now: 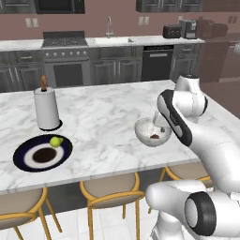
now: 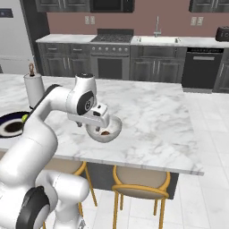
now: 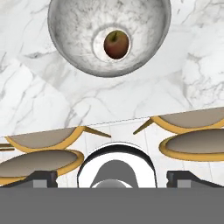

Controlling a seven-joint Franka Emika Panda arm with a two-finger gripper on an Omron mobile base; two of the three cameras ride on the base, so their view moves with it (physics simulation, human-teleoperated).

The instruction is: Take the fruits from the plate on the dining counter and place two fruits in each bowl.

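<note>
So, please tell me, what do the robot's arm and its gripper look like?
The arm is glossy white, built of thick rounded segments, with dark grey-black bands and round caps at the joints. No loose cables show, but there is a small logo on a dark joint cap. The gripper has two small dark, blocky fingertips on a white hand.

plate [image 2: 10, 126]: arm hides right part | grey-white bowl [image 3: 109, 35]: top cut off
</note>
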